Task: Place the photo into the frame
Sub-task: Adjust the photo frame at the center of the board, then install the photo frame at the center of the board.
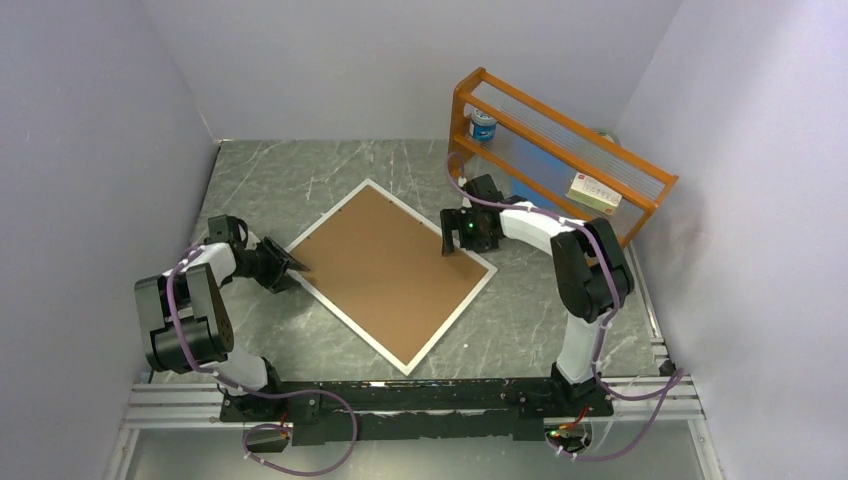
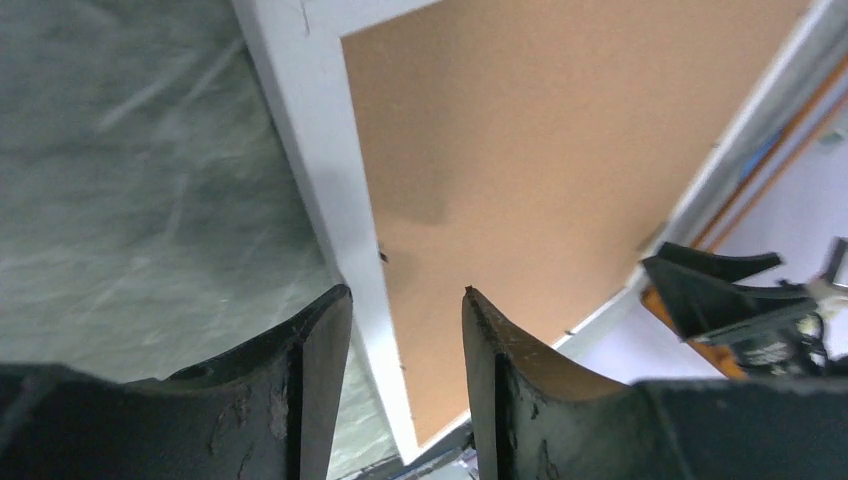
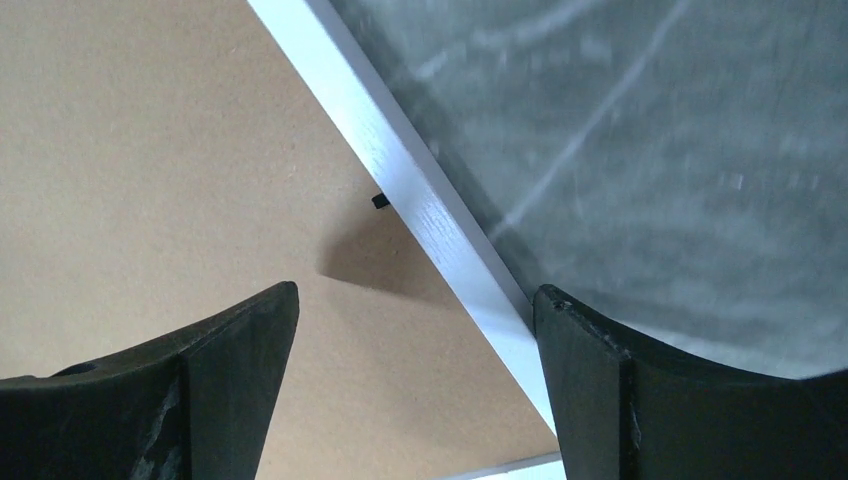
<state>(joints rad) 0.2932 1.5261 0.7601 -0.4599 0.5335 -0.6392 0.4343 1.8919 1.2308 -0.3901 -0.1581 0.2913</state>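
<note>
the left gripper (image 2: 405, 295) has its jaws partly apart at the left side of the frame (image 2: 320, 170), the white border showing in the gap; whether the pads touch it i cannot tell. the right gripper (image 3: 415, 292) stands wide apart over the opposite border, holding nothing. the frame lies flat and skewed on the table (image 1: 560, 330), between the two arms, with the brown backing board (image 1: 390, 270) filling its centre. the photo shows in no view, so it may lie under the board or elsewhere; i cannot say. if it is under there, the job looks nearly done, with only the seating to check. bare table lies on all sides of the frame, though the orange rack (image 1: 560, 140) stands near its far right corner and the side walls limit outward swings.
</note>
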